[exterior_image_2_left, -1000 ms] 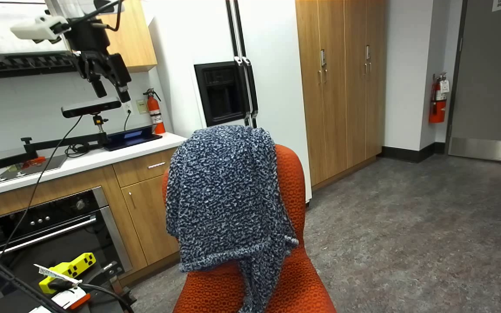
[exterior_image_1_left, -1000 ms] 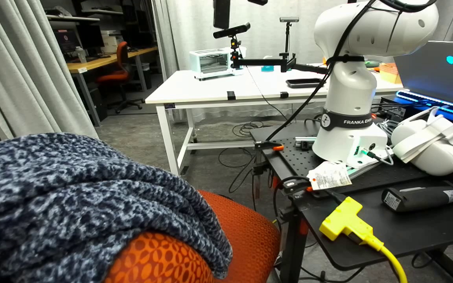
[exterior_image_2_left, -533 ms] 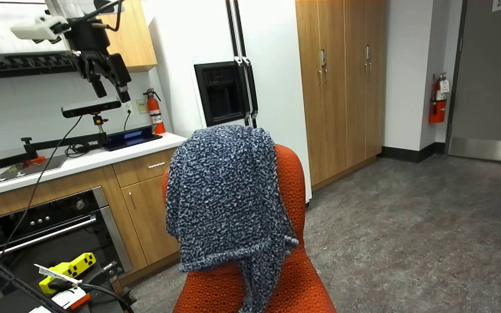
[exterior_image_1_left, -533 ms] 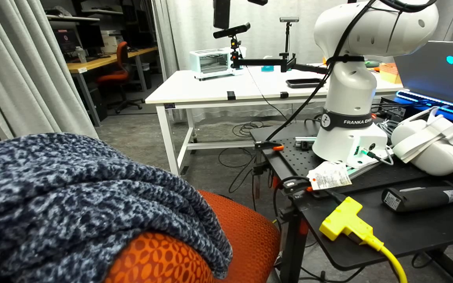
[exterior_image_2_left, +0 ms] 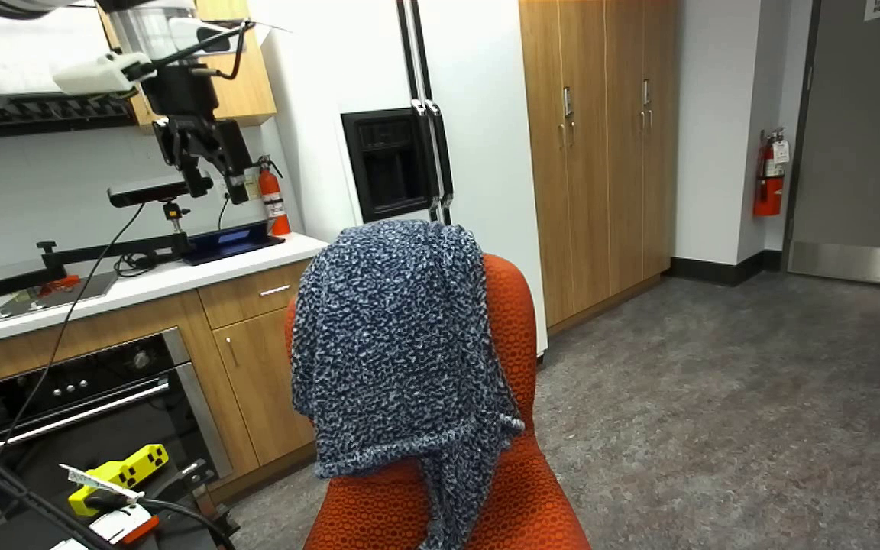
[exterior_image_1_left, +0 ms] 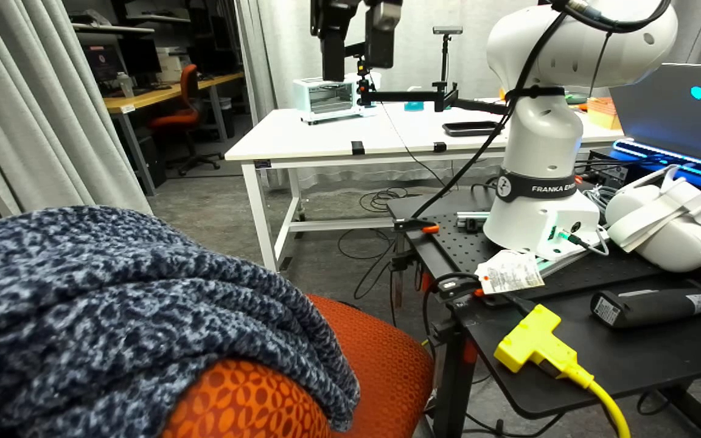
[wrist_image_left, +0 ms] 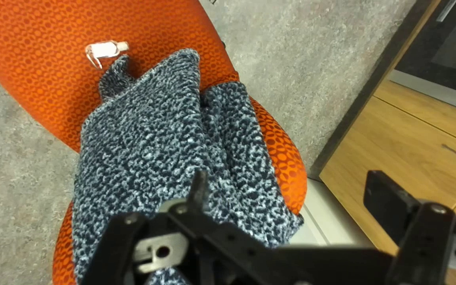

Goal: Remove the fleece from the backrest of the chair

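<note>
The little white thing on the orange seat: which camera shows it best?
The wrist view: looking down on the seat, it shows the little white thing whole and uncovered near the fleece. Both exterior views show only part of the seat, and the thing appears in neither.

The fleece (exterior_image_2_left: 394,344), nubbly and mottled in navy and pale grey, lay draped over the backrest (exterior_image_2_left: 515,328) of the chair (wrist_image_left: 50,59), orange and patterned with small rounds. In an exterior view, a bare strip of backrest showed at three o'clock of the fleece, a sliver at nine, and a narrow end hung toward five, over the seat (exterior_image_2_left: 371,508). Long folds ran through it; how far it fell behind was hard to tell.
</note>
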Controlling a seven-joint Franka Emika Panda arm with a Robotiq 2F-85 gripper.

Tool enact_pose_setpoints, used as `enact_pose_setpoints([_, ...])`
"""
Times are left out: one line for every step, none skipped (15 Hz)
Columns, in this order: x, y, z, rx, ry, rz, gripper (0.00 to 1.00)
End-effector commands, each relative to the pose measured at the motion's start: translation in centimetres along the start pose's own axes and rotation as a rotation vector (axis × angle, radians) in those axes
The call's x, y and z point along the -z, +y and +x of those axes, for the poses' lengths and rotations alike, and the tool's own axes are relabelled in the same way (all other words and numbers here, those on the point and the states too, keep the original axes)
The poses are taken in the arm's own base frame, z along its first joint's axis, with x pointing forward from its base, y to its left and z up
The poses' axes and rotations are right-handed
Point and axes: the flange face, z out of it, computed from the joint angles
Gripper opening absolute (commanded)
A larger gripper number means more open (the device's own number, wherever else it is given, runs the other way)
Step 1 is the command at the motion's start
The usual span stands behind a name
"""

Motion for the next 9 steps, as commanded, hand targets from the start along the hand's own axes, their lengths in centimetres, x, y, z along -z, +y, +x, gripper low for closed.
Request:
enact_pose_setpoints([-2.3, 1.8, 3.0, 0.056, -0.058, -0.039, 1.0])
enact_pose_setpoints([-3.0, 2.2, 3.9, 0.075, -0.067, -0.055, 1.0])
enact_pose_setpoints([-3.7, 2.5, 4.9, 0.098, -0.069, -0.068, 1.0])
enact_pose_setpoints([-4.4, 2.7, 6.0, 0.123, -0.073, -0.083, 1.0])
enact_pose_setpoints([-5.0, 2.8, 7.1, 0.152, -0.076, -0.102, 1.0])
enact_pose_setpoints([-5.5, 2.8, 8.2, 0.18, -0.079, -0.119, 1.0])
enact_pose_setpoints([-5.8, 3.4, 9.2, 0.208, -0.079, -0.132, 1.0])
enact_pose_setpoints([-6.3, 3.5, 10.2, 0.233, -0.08, -0.145, 1.0])
enact_pose_setpoints([-6.7, 3.5, 11.3, 0.256, -0.081, -0.157, 1.0])
